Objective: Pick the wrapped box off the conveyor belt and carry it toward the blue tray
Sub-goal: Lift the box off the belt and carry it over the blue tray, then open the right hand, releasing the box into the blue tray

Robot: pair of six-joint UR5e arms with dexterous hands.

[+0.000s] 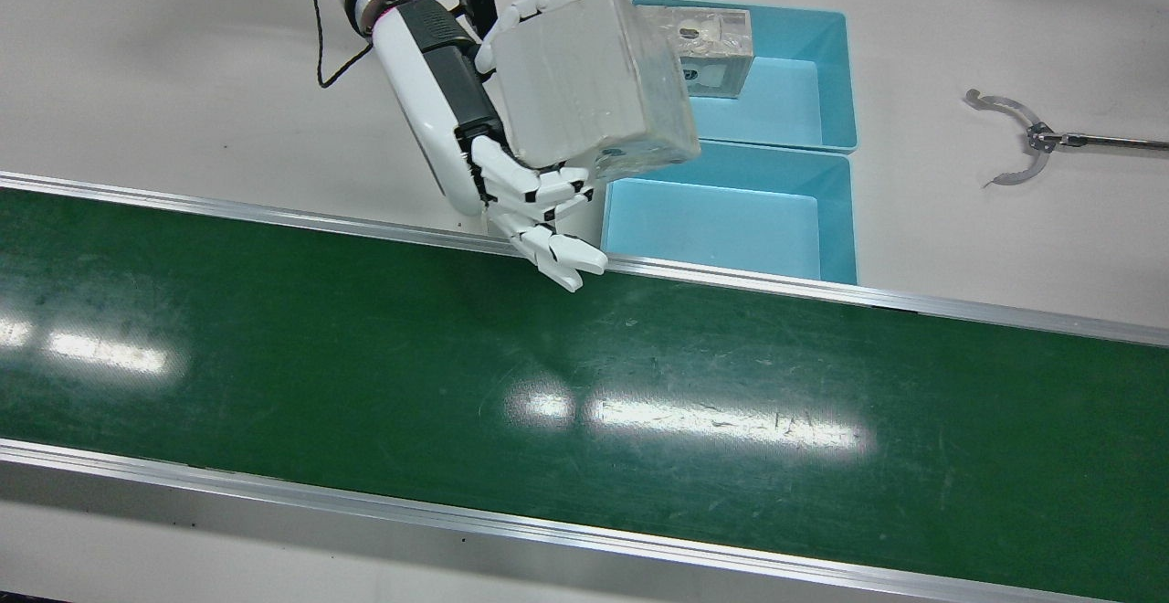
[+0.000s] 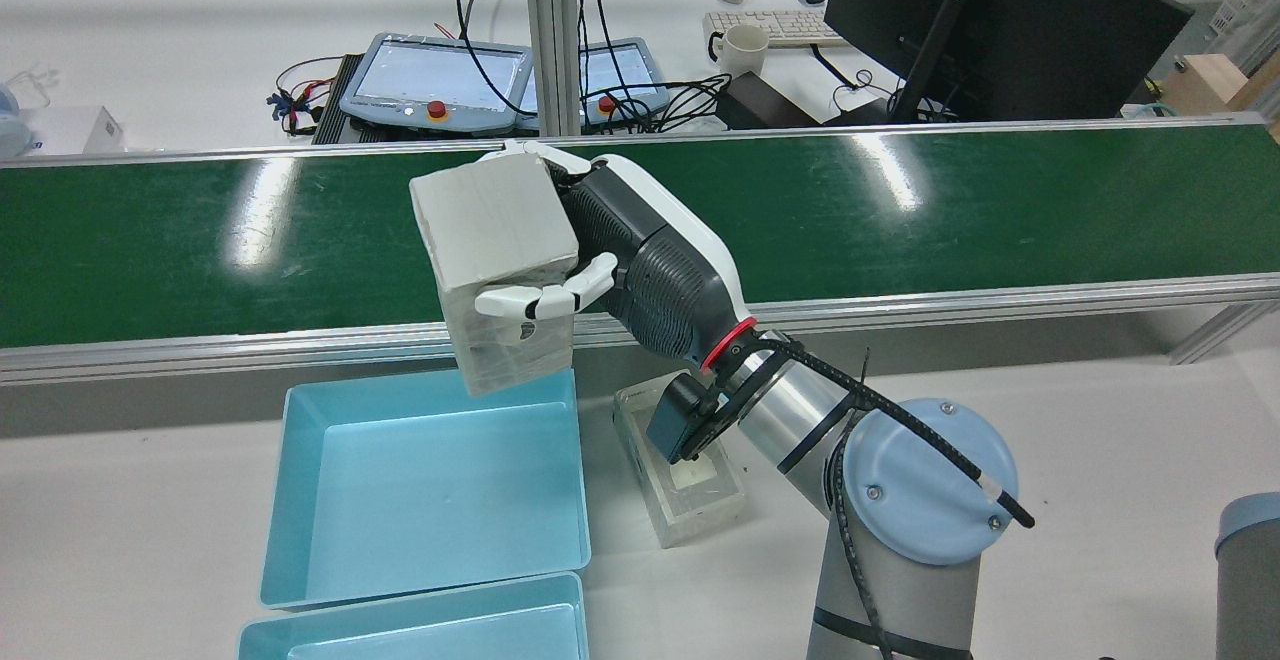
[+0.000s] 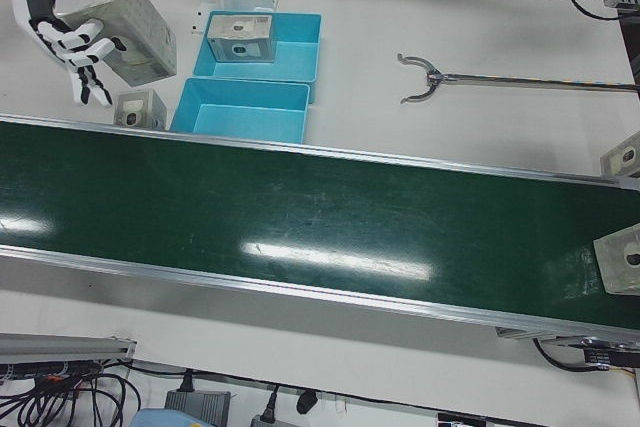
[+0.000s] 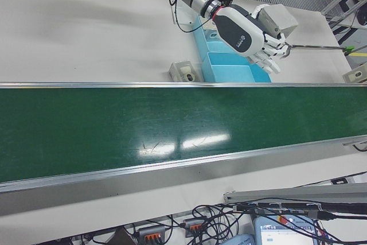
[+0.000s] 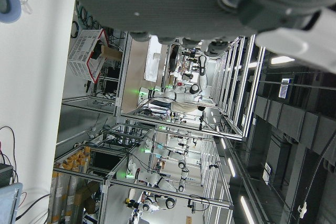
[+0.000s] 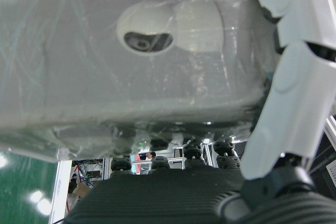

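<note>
My right hand (image 1: 525,196) is shut on the wrapped box (image 1: 584,82), a pale grey box in clear film, and holds it in the air. The box hangs above the strip between the green conveyor belt (image 1: 548,384) and the near blue tray (image 1: 836,219). In the rear view the box (image 2: 495,260) has its lower corner over the tray's far rim (image 2: 430,385), with the hand (image 2: 640,270) to its right. The right hand view shows the box (image 6: 131,51) close up against the fingers (image 6: 294,108). The left hand view shows part of the left hand (image 5: 184,3) and the room beyond.
A second blue tray (image 1: 845,73) behind the near one holds another wrapped box (image 1: 712,50). A small clear box (image 3: 138,107) stands on the table beside the belt rail. A grabber tool (image 1: 1014,137) lies on the table. Two more boxes (image 3: 620,257) sit at the belt's far end.
</note>
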